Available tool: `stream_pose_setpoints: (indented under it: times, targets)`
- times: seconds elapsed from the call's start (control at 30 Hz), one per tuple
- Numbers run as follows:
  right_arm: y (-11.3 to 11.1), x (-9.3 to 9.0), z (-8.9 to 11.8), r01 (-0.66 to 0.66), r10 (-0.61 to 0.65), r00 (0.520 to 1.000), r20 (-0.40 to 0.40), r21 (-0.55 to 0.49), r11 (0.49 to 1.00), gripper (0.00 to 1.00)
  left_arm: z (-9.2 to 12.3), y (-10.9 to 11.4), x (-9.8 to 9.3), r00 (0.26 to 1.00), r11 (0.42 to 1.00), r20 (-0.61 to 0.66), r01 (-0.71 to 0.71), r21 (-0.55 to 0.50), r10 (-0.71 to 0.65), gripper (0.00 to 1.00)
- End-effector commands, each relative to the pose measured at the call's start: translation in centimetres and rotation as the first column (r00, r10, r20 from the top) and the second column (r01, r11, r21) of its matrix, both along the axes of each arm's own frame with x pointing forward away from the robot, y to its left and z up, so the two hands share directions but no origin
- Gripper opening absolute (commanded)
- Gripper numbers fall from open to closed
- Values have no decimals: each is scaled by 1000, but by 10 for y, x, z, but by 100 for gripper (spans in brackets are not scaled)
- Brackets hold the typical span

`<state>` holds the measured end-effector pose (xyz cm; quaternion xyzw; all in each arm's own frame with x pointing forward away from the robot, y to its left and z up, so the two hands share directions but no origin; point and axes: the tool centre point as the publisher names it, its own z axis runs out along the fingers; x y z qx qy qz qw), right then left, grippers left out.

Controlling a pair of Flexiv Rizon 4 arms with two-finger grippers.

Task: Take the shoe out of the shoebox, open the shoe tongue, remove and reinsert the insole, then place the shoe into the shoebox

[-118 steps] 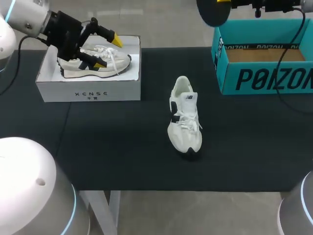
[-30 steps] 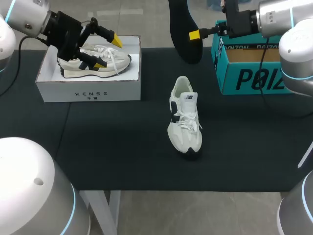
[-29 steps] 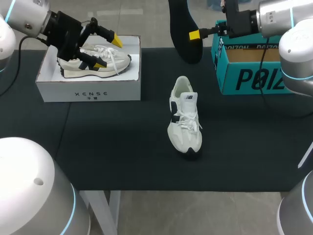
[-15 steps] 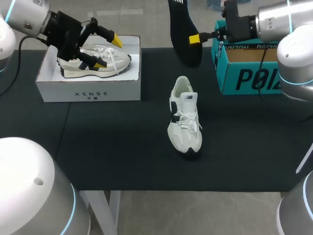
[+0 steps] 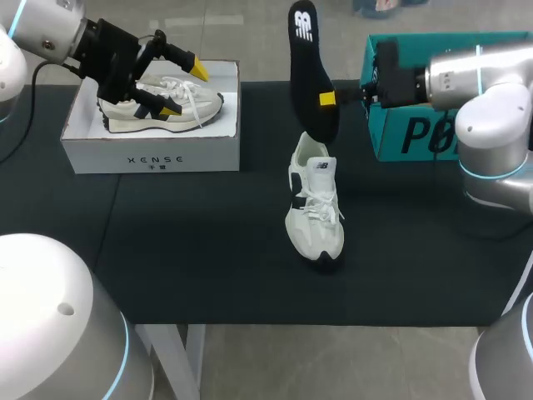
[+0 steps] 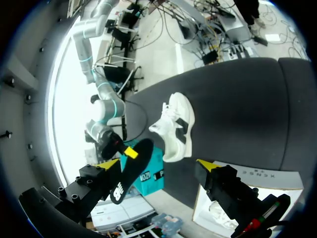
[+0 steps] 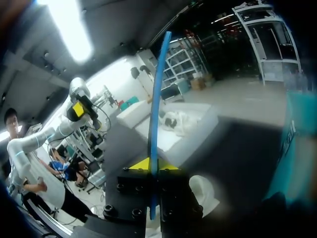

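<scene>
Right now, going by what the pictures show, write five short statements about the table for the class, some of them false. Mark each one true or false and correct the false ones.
1. The right gripper is shut on the black insole. True.
2. The insole lies inside the loose shoe. False: it is held in the air, near that shoe's heel end.
3. The left gripper is open over the white box. True.
4. The white box is empty. False: a second shoe lies in it.
5. The loose shoe sits inside the teal box. False: it stands on the table, apart from that box.
</scene>
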<state>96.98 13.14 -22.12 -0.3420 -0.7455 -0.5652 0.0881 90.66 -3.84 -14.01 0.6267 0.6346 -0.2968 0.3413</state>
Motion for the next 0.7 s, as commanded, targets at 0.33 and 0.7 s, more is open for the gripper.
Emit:
stream_pose_setpoints:
  times: [0.33,0.7]
  targets:
    - [11,18,-53,-3,3,1000,10,45,999,0,0,0,1,1000,1000,0,1,4,-1,100]
    - [9,12,-83,22,-18,998,-58,63,998,0,0,0,1,1000,1000,0,1,4,-1,100]
